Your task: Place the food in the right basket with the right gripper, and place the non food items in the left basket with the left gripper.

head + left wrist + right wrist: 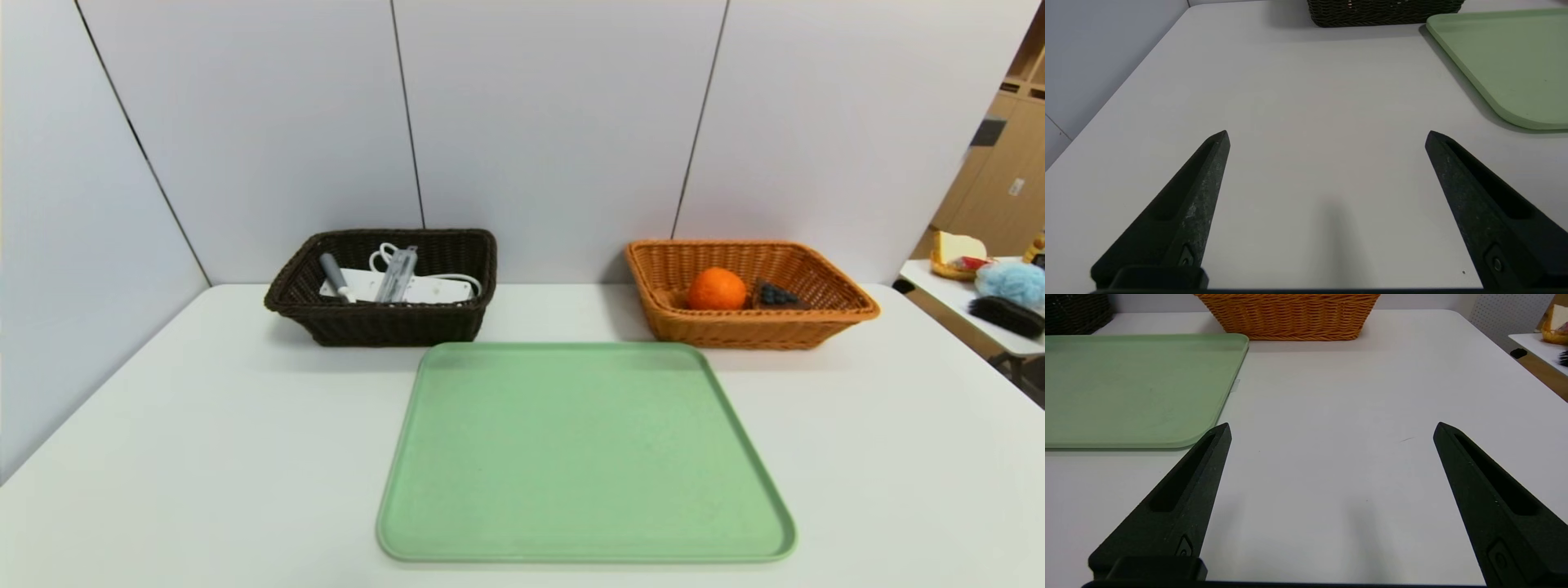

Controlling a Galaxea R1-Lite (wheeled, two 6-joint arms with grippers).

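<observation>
1. Looking down from the head view, I find the green tray [584, 449] bare, with nothing on it for either arm to fetch.
2. The orange [716, 289] and the cake slice [775, 295] lie side by side in the tan basket [833, 322], far right of the tray.
3. The power strip [424, 287], peeler [335, 276] and a slim grey item lie in the dark basket [371, 327], far left. I cannot make out the pen.
4. My left claw [1327, 136] hangs low over the table [1306, 102], spread wide and holding nothing; the dark basket is well ahead of it, the tray off to its inner side.
5. My right claw [1332, 428] mirrors that pose, spread and holding nothing, with the tan basket well ahead.
6. Neither arm shows in the head view; both sit back at the near edge.
7. I judge the sorting done, so no coming reach turns on any bearing.
</observation>
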